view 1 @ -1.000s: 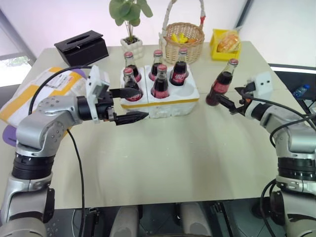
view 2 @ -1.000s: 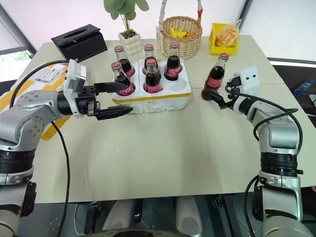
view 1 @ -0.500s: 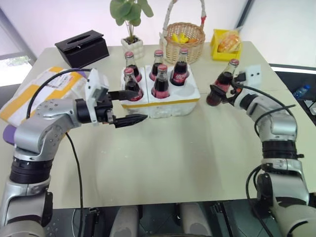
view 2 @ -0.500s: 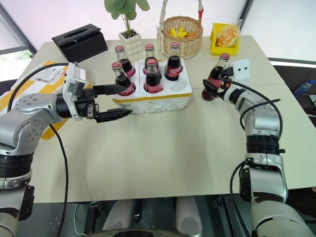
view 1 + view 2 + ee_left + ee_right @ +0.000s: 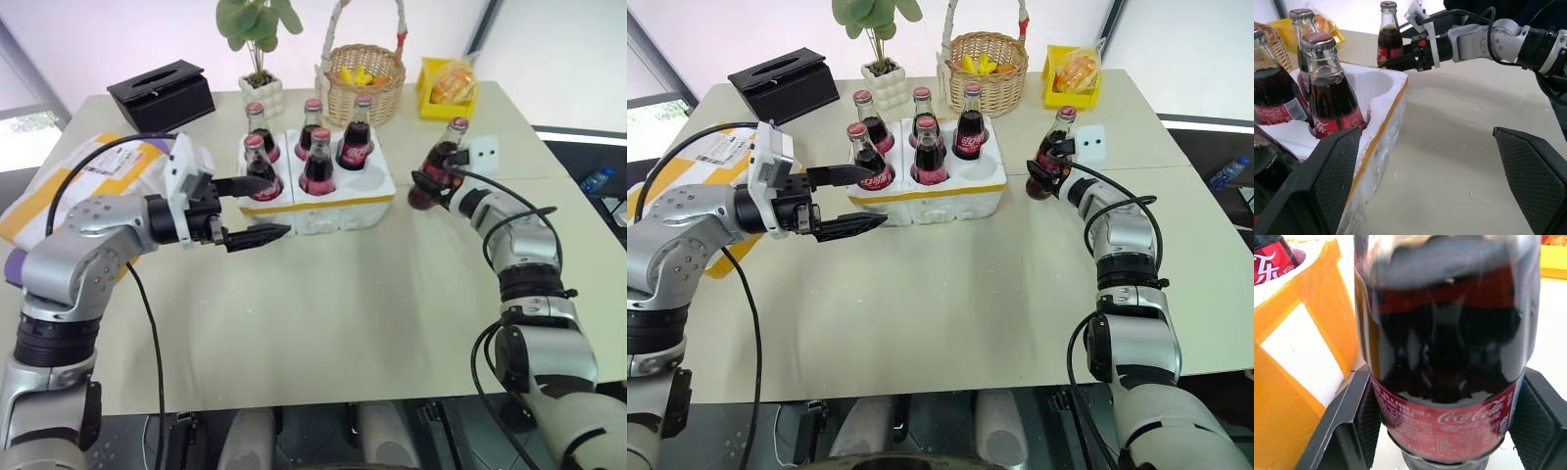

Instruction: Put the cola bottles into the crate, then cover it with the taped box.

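Beige table [image 5: 323, 313], white wall [image 5: 118, 39] behind, daylight.

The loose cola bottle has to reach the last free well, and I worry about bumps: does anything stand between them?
Nothing visible does. The loose cola bottle, gripped by the right tool, stands on the table beside the crate. The empty well is the near corner facing it, with bare table between.

Five cola bottles [image 5: 318, 162] stand upright in the white crate [image 5: 338, 201] (one well empty); a sixth bottle [image 5: 436, 166] stands just beside it.
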